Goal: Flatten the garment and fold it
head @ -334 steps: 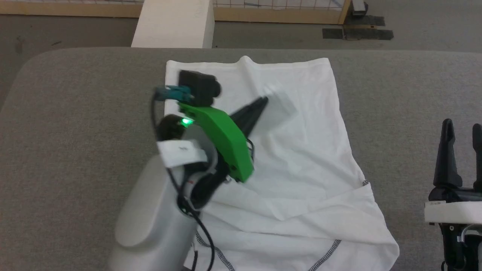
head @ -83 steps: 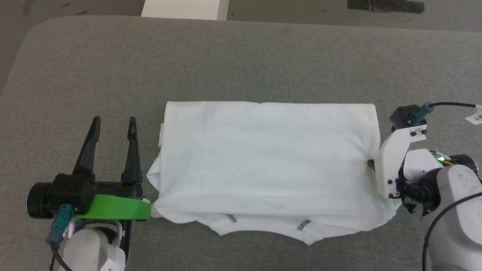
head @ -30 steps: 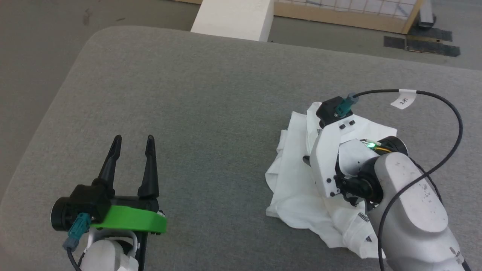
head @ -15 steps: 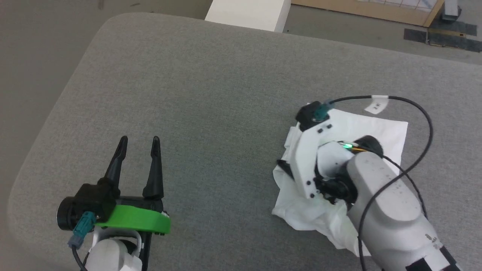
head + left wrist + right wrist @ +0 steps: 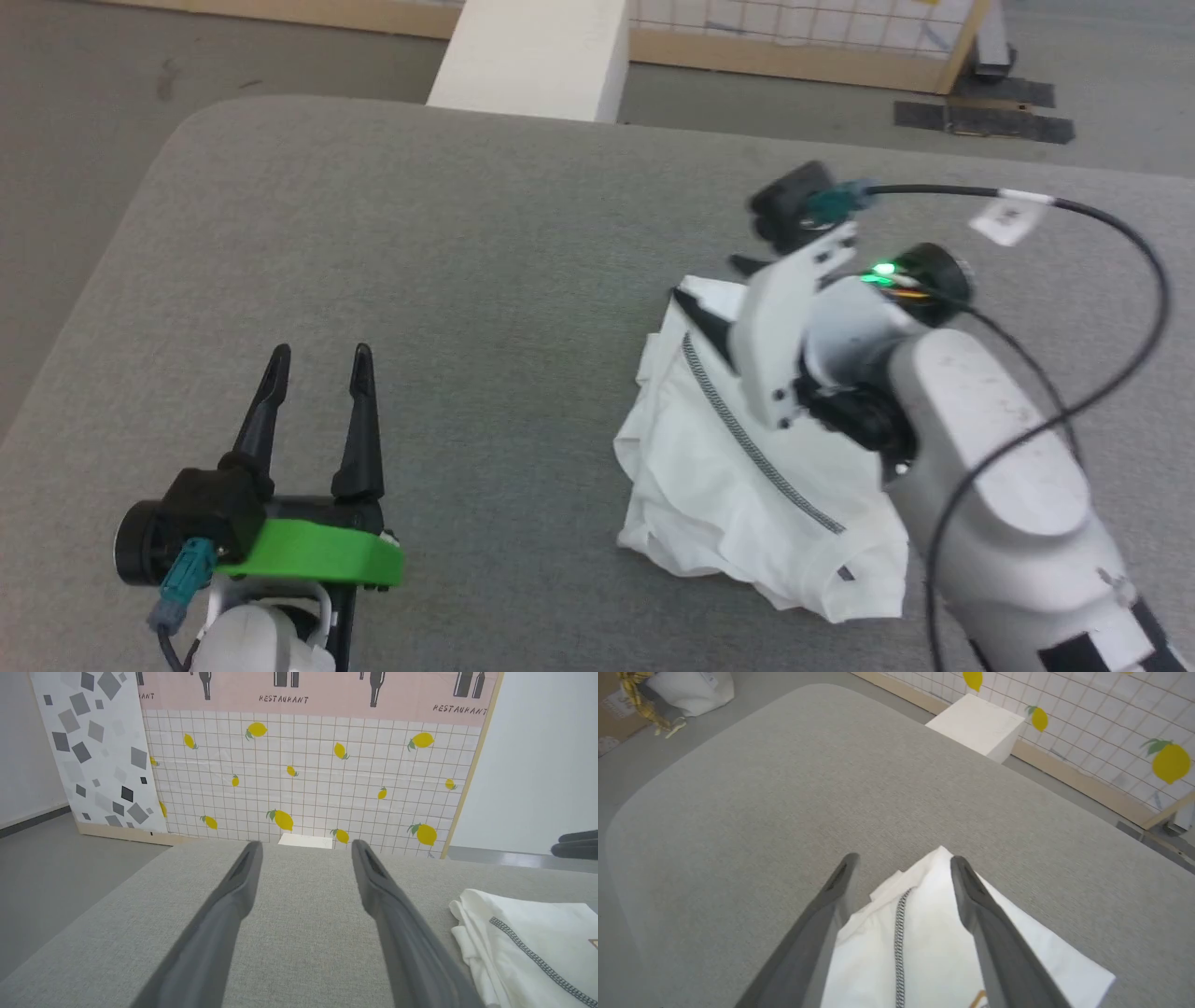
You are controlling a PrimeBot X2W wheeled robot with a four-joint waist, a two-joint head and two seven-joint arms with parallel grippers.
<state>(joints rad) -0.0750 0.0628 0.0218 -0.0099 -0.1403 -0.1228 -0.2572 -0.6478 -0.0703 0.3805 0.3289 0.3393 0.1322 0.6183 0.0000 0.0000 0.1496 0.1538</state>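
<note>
The head camera is looking steeply down onto the rounded grey fabric-covered tabletop [image 5: 448,261], also taking in the plain white rectangular box [image 5: 532,56] beyond its far edge. The left wrist camera is sitting low over that surface, facing nearly level toward the box and the lemon-printed grid wall panel [image 5: 303,774], and catching the crumpled white zigzag-stitched garment [image 5: 537,933] at its right edge. The right wrist camera is hovering, seemingly close, over the same garment, tilting down toward the box and panel.

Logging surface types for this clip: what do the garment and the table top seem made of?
The garment: thin white knit-looking fabric, matte; it wrinkles softly, with dark zigzag seam stitching. The table top: grey woven-looking textile cover, matte, fine grain visible; underneath unknown.
</note>
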